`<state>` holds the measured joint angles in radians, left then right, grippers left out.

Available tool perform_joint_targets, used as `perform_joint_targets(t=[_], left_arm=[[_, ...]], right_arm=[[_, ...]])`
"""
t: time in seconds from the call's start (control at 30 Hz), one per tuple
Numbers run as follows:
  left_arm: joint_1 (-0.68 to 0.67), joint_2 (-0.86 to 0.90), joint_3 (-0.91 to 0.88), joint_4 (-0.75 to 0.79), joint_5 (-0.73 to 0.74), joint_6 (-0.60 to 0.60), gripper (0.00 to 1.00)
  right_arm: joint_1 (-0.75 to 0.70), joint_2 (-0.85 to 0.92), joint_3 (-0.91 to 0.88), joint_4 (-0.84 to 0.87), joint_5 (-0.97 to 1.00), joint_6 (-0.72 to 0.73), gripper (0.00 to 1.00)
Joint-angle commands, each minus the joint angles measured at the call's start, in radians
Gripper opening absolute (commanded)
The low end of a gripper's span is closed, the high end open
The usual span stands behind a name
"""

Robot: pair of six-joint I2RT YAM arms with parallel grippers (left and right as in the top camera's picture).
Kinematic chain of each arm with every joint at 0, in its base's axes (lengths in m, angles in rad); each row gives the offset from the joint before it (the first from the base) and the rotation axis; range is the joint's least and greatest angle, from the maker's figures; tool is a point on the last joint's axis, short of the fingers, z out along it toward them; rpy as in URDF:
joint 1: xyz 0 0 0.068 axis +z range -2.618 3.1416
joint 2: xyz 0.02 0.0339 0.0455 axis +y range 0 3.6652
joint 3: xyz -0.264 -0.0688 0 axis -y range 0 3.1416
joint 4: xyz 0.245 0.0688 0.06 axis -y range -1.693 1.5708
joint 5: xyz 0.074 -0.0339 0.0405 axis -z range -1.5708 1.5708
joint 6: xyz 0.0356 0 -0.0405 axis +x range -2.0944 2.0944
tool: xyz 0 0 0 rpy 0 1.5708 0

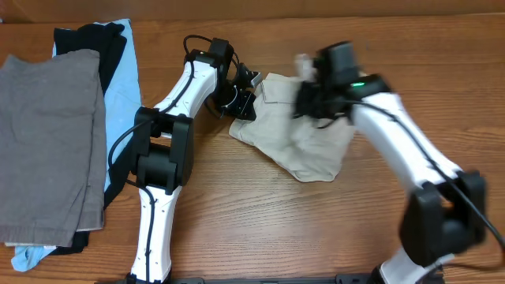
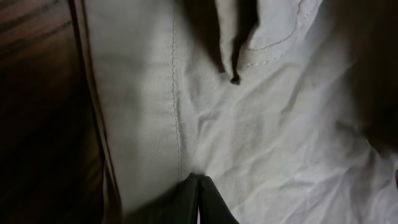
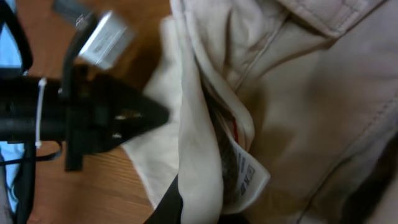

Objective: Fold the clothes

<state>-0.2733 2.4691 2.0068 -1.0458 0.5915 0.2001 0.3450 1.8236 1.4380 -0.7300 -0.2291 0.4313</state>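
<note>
One pair of beige shorts (image 1: 304, 146) lies crumpled on the wooden table (image 1: 260, 221), right of the middle, between the two arms and touched by both. The left claw (image 1: 243, 93) sits at the shorts' left edge. In the left wrist view its two fingers (image 2: 208, 202) are pressed together with only a thin pale line between them, and the cloth wrinkles outward from their tip, just below the end of one stitched seam, so it has a pinch of the shorts. The right claw (image 1: 309, 101) is over the upper middle of the shorts, where the overhead view is blurred. In the right wrist view one dark finger (image 3: 166, 202) shows at the bottom edge and a raised fold of the shorts runs down against it. The second finger is mostly hidden, but the claw looks closed on that fold. One white label (image 3: 242, 171) with dark print hangs from inside the fold, and the left claw's black tip points at the cloth from the left. Well apart, at the table's left side, one pile holds three visible garments: a grey one (image 1: 47, 142) on top, a black one (image 1: 110, 47) under it, and a light-blue one (image 1: 122, 87) poking out at the right and bottom.
</note>
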Motion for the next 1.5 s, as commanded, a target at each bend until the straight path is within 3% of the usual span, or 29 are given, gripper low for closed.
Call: perform_joint_targets(t=[0.0, 0.1, 0.13, 0.23, 0.43, 0.47, 0.67, 0.83, 1.03, 1.27, 1.47], left_arm=[[-0.002, 0.023, -0.002, 0.008, 0.012, -0.014, 0.04], [-0.001, 0.023, -0.002, 0.011, 0.011, -0.014, 0.04], [-0.001, 0.023, -0.002, 0.013, 0.011, -0.014, 0.04], [0.006, 0.023, 0.003, 0.014, 0.011, -0.024, 0.04], [0.068, 0.022, 0.132, -0.087, -0.024, -0.105, 0.04], [0.082, 0.022, 0.179, -0.124, -0.051, -0.120, 0.05], [0.164, 0.022, 0.501, -0.347, -0.200, -0.138, 0.42], [0.225, 0.022, 0.732, -0.438, -0.225, -0.156, 0.64], [0.251, 0.022, 0.818, -0.446, -0.226, -0.156, 0.67], [0.245, 0.022, 0.816, -0.447, -0.236, -0.156, 0.66], [0.245, 0.022, 0.816, -0.449, -0.236, -0.156, 0.65]], right_arm=[[0.095, 0.061, 0.022, 0.108, -0.020, 0.122, 0.04], [0.142, 0.098, 0.022, 0.195, -0.018, 0.166, 0.05], [0.150, 0.103, 0.022, 0.211, -0.015, 0.179, 0.11], [0.154, 0.096, 0.027, 0.231, -0.025, 0.195, 0.43], [0.106, 0.028, 0.082, 0.164, -0.110, 0.192, 0.66], [0.094, 0.016, 0.095, 0.132, -0.117, 0.190, 0.67], [0.033, -0.017, 0.115, -0.078, -0.109, 0.113, 0.68], [0.023, -0.013, 0.061, -0.214, -0.102, 0.012, 0.67], [0.056, -0.012, -0.125, -0.185, -0.067, 0.010, 0.56], [0.036, -0.012, -0.320, -0.097, 0.061, 0.066, 0.57], [-0.084, -0.011, -0.421, -0.027, 0.245, 0.104, 0.57]])
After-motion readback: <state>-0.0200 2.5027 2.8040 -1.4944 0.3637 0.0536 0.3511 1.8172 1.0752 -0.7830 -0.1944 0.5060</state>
